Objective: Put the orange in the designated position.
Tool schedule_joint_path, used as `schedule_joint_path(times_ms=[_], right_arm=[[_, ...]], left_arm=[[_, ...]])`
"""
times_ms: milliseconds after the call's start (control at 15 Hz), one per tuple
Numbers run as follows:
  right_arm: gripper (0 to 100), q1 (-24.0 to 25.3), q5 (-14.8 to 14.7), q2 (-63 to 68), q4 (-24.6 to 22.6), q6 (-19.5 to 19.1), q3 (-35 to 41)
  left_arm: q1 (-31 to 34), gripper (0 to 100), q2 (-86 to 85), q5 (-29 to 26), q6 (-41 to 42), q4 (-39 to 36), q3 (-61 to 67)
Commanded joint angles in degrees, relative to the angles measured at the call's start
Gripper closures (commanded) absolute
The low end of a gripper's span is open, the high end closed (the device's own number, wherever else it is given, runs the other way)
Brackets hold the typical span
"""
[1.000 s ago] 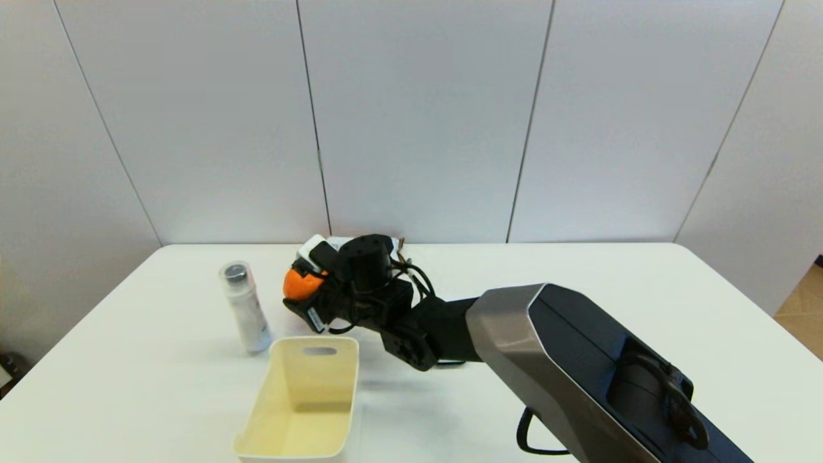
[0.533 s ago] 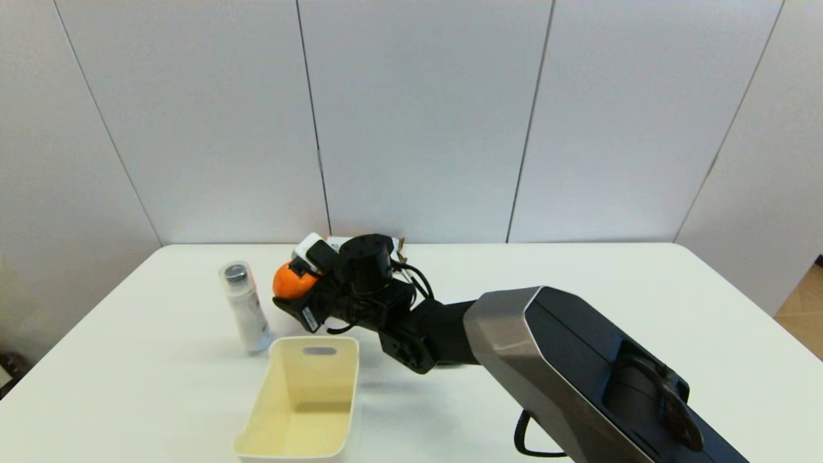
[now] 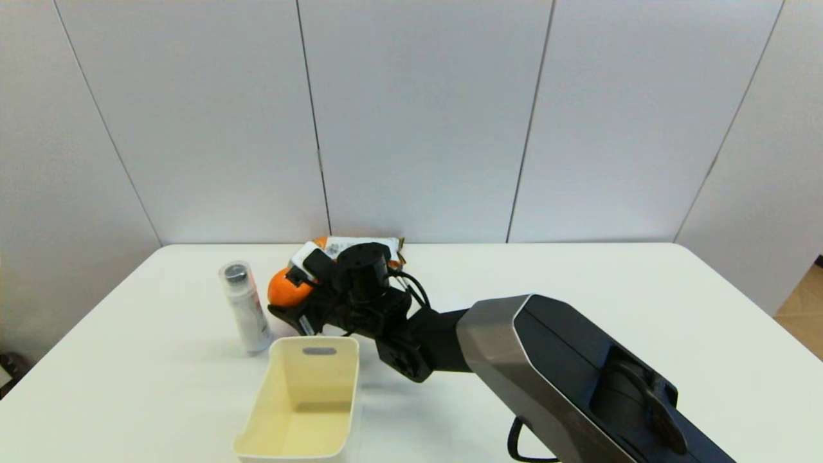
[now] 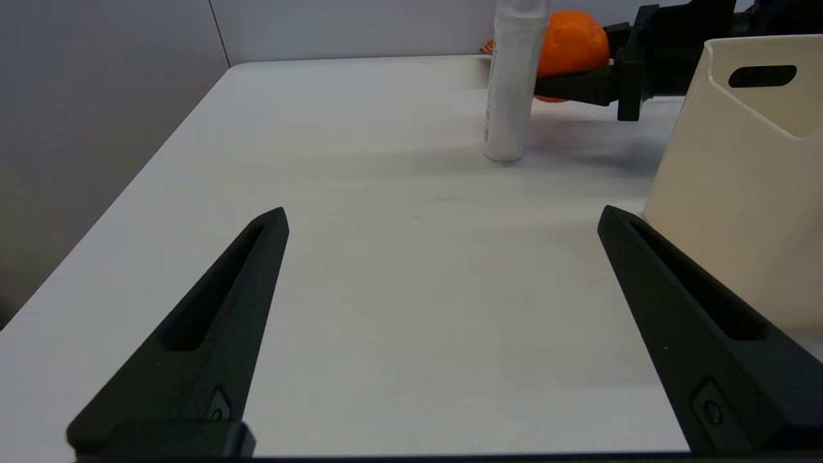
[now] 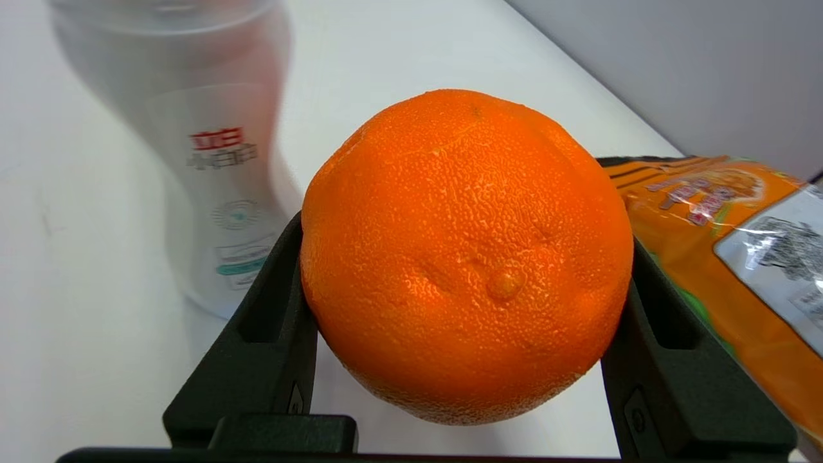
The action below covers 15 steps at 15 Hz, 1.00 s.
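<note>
You're mid-carry: the right gripper has the orange clamped between both fingers and holds it above the table, w/ the fruit not yet set down. In the right wrist view the orange fills the gap between the fingers, pinched at its widest part, so the grip looks solid. It hangs just beside the white bottle, w/ the orange snack packet just behind it and the cream bin near, toward you. From the left wrist view you can see the orange sits clear of the tabletop, partly hidden by the bottle. The target is an unmarked bare patch, so you can't read from here exactly where it is; judge it as open tabletop clear of bottle, packet and bin. Next move, as I read it: bring the fruit over that patch, lower till it touches, then release slowly, since a round fruit will likely roll if dropped. Watch the bottle, as it's tall, narrow and close enough that a sideways swing could tip it. Pose: right arm reaches fwd and across to your left, forearm low over the table, wrist bent so the fingers point left. Left gripper is idle low over the table's near-left part, fingers spread wide apart, nothing between them.
</note>
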Motion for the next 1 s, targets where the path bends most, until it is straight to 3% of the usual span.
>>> schedule_joint_path(times_ms=[67,1000], right_arm=[[100,0.3,0.1,0.8,-0.3,-0.1,-0.1],[100,0.3,0.0,1.7,-0.3,0.1,0.0]], left_arm=[[0.0,0,0.0,0.0,0.0,0.0,0.0],[0.0,0,0.0,0.0,0.0,0.0,0.0]])
